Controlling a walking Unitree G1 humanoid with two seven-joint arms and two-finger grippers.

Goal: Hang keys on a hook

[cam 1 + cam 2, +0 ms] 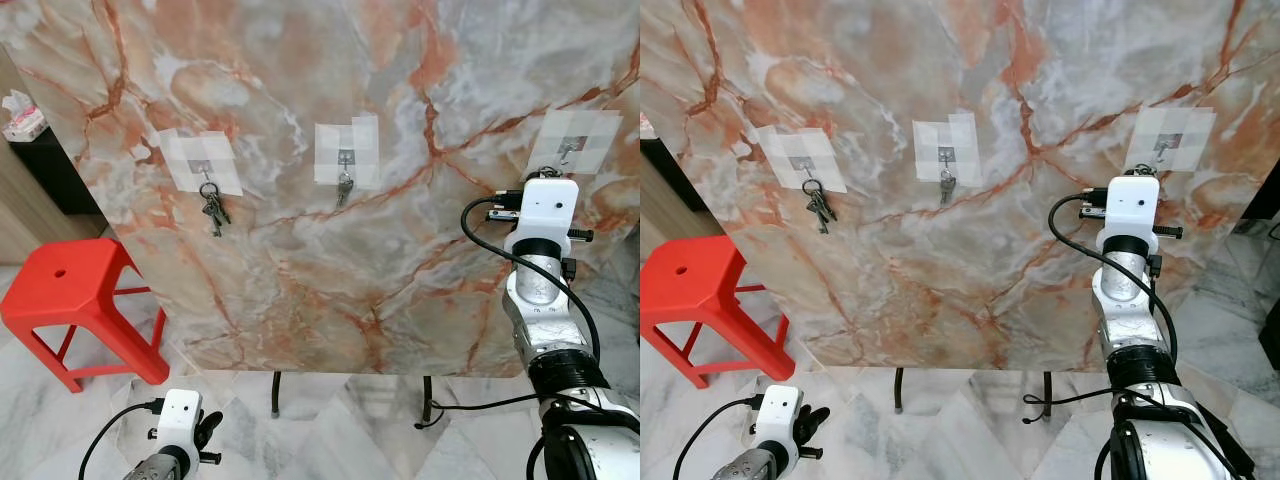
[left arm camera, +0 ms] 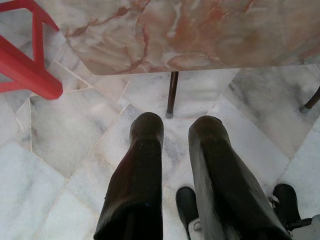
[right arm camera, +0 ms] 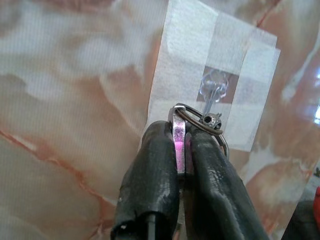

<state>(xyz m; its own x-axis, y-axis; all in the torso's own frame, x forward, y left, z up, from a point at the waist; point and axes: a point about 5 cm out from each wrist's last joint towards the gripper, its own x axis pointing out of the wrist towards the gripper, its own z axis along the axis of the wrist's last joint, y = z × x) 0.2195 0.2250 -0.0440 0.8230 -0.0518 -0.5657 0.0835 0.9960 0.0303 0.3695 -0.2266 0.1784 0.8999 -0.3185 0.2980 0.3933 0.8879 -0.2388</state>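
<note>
Head camera, left eye: a large marble-patterned board [image 1: 330, 200] stands upright on thin dark legs over a pale marble floor [image 1: 330, 430]. Three hooks are fixed to the board with patches of white tape. The left hook [image 1: 203, 168] carries a bunch of keys [image 1: 213, 210]. The middle hook [image 1: 345, 158] carries a second, smaller set of keys [image 1: 343, 188]. The right hook [image 1: 568, 150] sits just above the raised right arm, whose white wrist block hides the fingers from this angle. A red plastic stool [image 1: 75, 300] stands on the floor to the left of the board. The left arm hangs low near the floor.

Head camera, right eye: the same scene, with the right arm's white wrist block touching or nearly touching the taped patch of the right hook.

Left wrist camera: the left gripper [image 2: 175, 125] points down at the floor, its two black fingers held a narrow gap apart with nothing between them. One board leg [image 2: 171, 95] and a corner of the red stool lie beyond it.

Right wrist camera: the right gripper [image 3: 180, 150] is closed tight on a flat metal key piece [image 3: 179, 145] that glows pinkish between the pads. A metal key ring [image 3: 200, 122] attached to it lies right at the clear hook on its tape patch; it looks as though the ring touches the hook's tip, though the close view makes this uncertain.
</note>
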